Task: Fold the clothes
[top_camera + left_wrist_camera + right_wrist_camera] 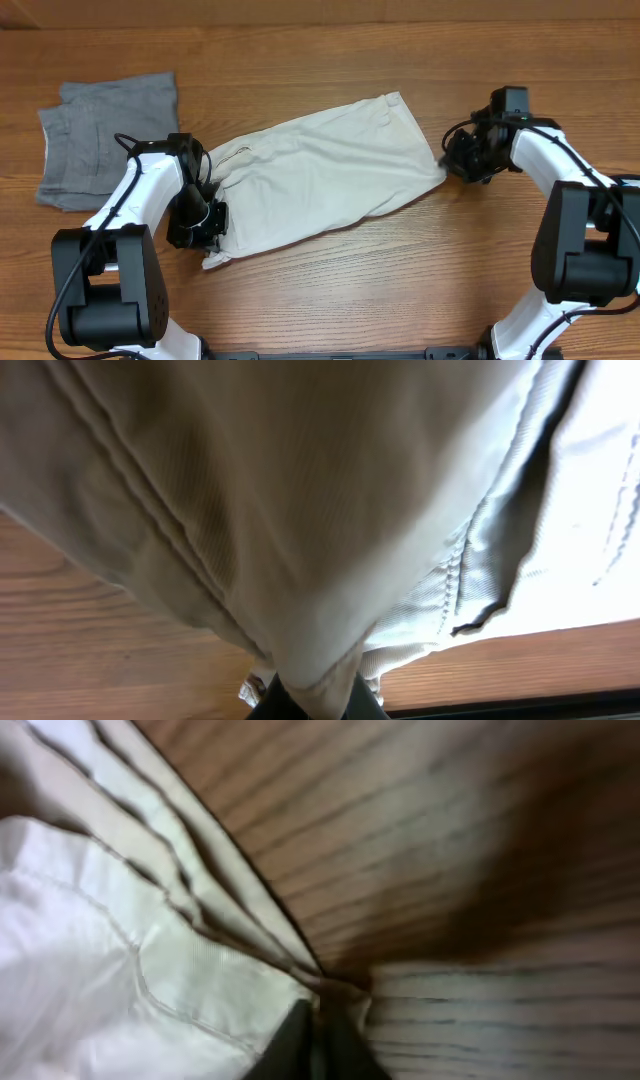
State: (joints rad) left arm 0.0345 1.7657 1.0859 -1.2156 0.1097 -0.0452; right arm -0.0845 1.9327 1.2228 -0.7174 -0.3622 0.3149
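Observation:
The cream shorts (320, 175) lie stretched out slantwise across the middle of the wooden table, doubled over lengthwise. My left gripper (205, 228) is shut on their lower left end; in the left wrist view the cloth (300, 510) drapes over the camera and a fold sits pinched between the dark fingers (315, 705). My right gripper (452, 160) is shut on the right corner of the shorts; in the right wrist view the seamed hem (150, 970) runs into the closed fingers (320, 1040) just above the table.
A pair of darker grey shorts (105, 140) lies flat at the back left, just left of my left arm. The wooden table (400, 290) surrounds the shorts on all sides.

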